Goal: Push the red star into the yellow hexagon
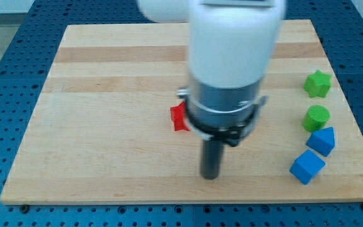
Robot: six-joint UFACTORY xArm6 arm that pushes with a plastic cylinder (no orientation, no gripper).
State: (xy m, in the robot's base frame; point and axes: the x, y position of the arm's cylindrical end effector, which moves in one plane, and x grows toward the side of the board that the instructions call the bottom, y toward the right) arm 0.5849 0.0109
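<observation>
The arm hangs over the middle of the wooden board [106, 69], its white and grey body hiding a good part of the centre. It carries no hand that could open or close, only a straight dark rod, and my tip [210, 177] sits on the board at the lower centre, touching no block that can be seen.

The red star [179, 118] lies at about ten o'clock from the tip, near it but apart, and only its left part shows; the rest is hidden behind the grey collar of the arm. No yellow hexagon can be seen anywhere on the board; the arm's body may be covering it, one cannot tell.

Along the board's three o'clock edge four blocks stand in a loose column. At the top is a green star [317, 84]; below it a green round block [317, 118]; just beneath that, nearly touching, a blue block with a peaked top [322, 140]; and lowest a blue cube [307, 166], close to the one above it. All four lie well apart from the tip, off at three o'clock.
</observation>
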